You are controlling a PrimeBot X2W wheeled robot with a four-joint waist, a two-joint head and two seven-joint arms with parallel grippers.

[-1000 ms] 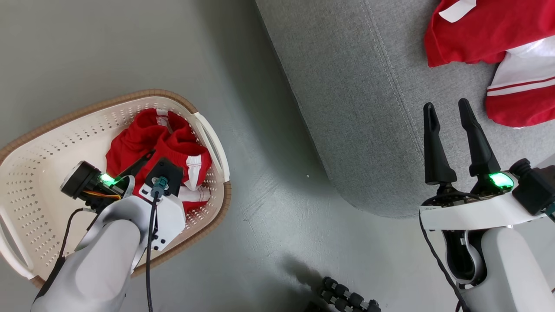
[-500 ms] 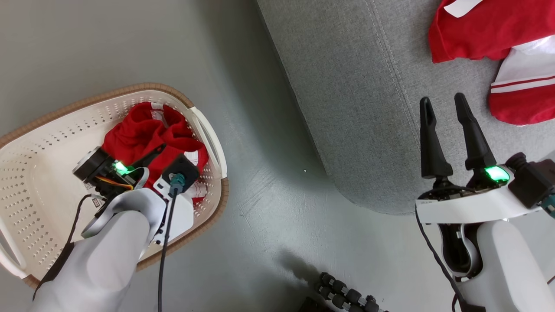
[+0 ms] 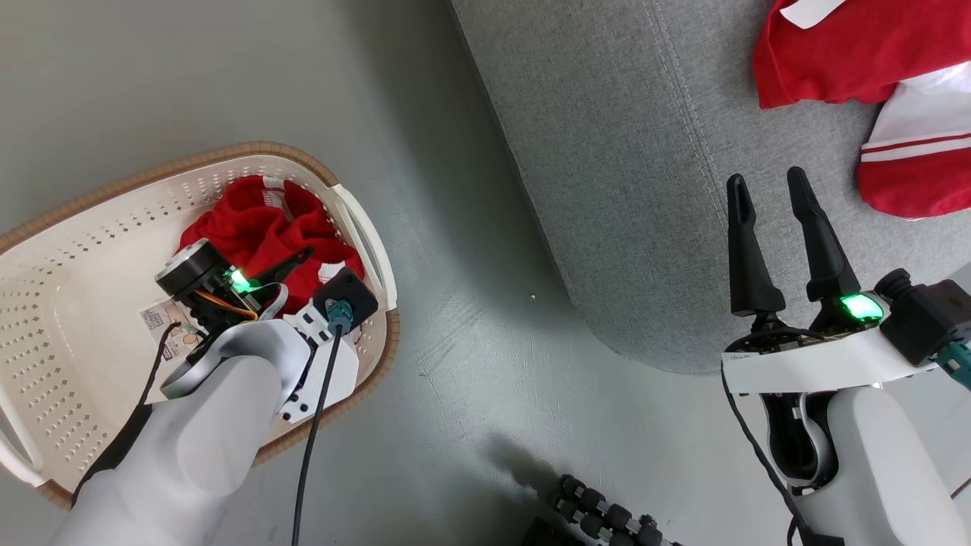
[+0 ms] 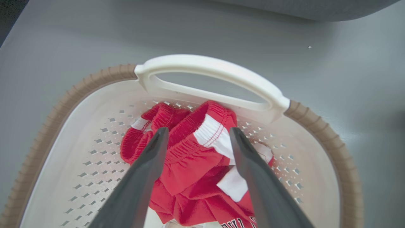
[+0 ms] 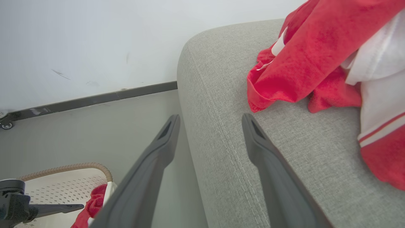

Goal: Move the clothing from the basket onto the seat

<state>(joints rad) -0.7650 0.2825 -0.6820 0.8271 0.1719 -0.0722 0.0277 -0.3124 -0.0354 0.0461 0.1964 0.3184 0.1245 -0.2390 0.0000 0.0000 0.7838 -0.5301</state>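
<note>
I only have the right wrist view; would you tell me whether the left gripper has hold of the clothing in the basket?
Observer: Not yet; the left gripper is open, the clothing showing between its fingers in the basket.
Operator: Is any print visible on it?
Observer: Yes, part of some black-and-white lettering shows at the clothing's near edge.
Operator: Is anything else in the basket?
Observer: A paper label lies on its floor.
</note>
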